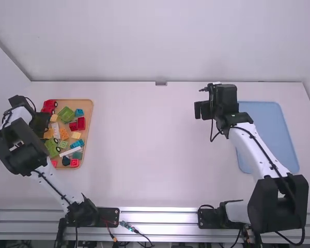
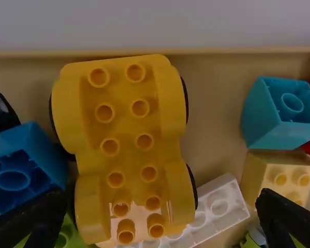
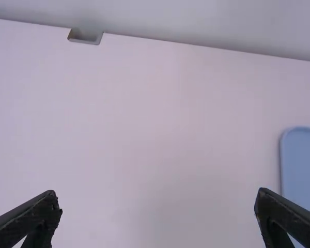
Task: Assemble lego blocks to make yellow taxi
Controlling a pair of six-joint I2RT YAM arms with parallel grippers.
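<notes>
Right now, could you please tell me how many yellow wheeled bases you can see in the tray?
1: the yellow wheeled base lies in the tray, between a blue block and a teal block. The left arm may hide others.

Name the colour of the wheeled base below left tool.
Wheeled base: yellow, seen best in left wrist view.

Beneath the left gripper [image 1: 41, 124], a yellow wheeled base [image 2: 125, 128] is lying studs up, overlapping a white block [image 2: 231, 207]. Near the gripper's fingertips, a blue block [image 2: 39, 155] is showing its hollow underside, a pale-yellow block [image 2: 263, 168] its studs.
</notes>
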